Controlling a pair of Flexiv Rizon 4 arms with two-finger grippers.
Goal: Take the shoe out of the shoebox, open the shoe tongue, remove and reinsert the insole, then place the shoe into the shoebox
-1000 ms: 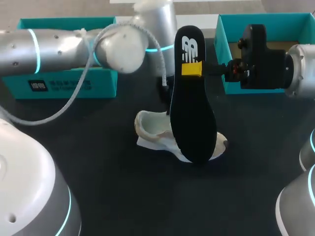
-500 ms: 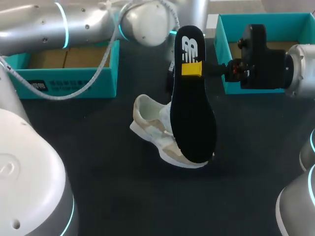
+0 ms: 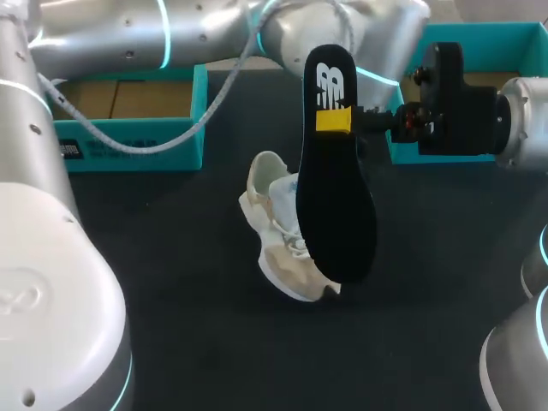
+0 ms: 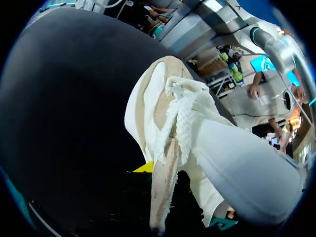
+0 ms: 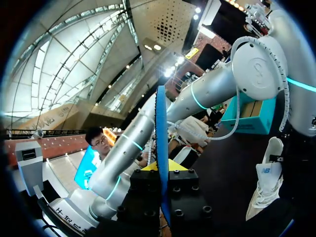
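The cream shoe (image 3: 276, 244) sits tilted mid-counter (image 3: 171, 342), its upper clamped in the left end effector (image 4: 157, 172). Over it, the right end effector (image 3: 336, 120) is closed on the black insole (image 3: 338, 205), which is held upright. An open teal shoebox (image 3: 128, 141) stands at the far left edge, and a second teal box (image 3: 398, 51) at the far right.
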